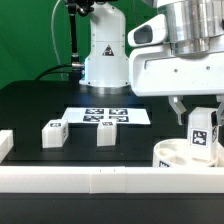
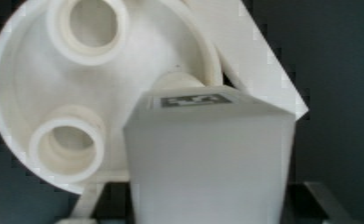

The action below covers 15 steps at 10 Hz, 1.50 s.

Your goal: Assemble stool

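My gripper [image 1: 199, 118] is shut on a white block leg [image 1: 201, 132] with a black-and-white tag. It holds the leg upright just above the round white seat [image 1: 168, 156] at the exterior view's lower right. In the wrist view the leg [image 2: 211, 160] fills the middle between the jaws of the gripper [image 2: 207, 212]. The seat [image 2: 54, 95] lies behind it with two round sockets [image 2: 90, 35] [image 2: 67, 145] showing. The leg's lower end hides part of the seat. Two more tagged legs [image 1: 53, 132] [image 1: 106, 130] stand on the black table at the exterior view's left and centre.
The marker board [image 1: 105, 116] lies flat behind the two loose legs. A long white rail [image 1: 100, 180] runs along the front, and another white piece [image 1: 5, 146] sits at the left edge. The arm's white base [image 1: 105, 55] stands at the back.
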Tool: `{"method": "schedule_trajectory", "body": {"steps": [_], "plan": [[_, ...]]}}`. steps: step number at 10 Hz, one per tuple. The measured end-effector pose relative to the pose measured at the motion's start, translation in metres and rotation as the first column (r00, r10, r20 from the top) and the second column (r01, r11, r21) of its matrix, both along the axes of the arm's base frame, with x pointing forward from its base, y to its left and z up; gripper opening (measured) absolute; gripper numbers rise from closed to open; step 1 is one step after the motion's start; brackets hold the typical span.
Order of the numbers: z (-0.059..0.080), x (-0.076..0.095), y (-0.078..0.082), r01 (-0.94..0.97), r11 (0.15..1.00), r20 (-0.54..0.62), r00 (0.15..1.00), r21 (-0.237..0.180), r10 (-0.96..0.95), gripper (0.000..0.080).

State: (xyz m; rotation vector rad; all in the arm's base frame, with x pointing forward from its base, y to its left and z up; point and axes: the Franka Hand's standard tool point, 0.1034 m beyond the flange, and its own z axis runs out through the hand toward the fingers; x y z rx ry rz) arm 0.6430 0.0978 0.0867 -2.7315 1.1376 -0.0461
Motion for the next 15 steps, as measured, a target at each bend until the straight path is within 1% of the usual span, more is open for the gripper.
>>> {"method": "schedule_trajectory", "body": {"steps": [3,5,8,9,10,11,12,13,14,15], "plan": [[-0.001,-0.004,0.005,0.239,0.971,-0.049,0.970,0.010,-0.238,0.0340],[-0.001,-0.004,0.004,0.305,0.952,-0.067,0.951,0.024,-0.303,0.0340],[-0.002,-0.004,0.006,0.303,0.953,-0.067,0.951,0.027,-0.300,0.0349],[-0.001,-0.003,0.006,0.291,0.956,-0.061,0.955,0.027,-0.289,0.0525],[0.000,-0.004,0.006,0.275,0.961,-0.056,0.960,0.028,-0.273,0.0525],[0.006,-0.003,0.009,0.263,0.964,-0.050,0.964,0.031,-0.261,0.0627],[0.012,-0.002,0.012,0.240,0.970,-0.037,0.970,0.033,-0.239,0.0645],[0.015,-0.001,0.013,0.224,0.974,-0.030,0.974,0.034,-0.223,0.0645],[0.013,-0.002,0.013,0.220,0.975,-0.032,0.975,0.032,-0.219,0.0649],[0.013,-0.002,0.013,0.160,0.987,-0.021,0.987,0.028,-0.159,0.0649]]}}
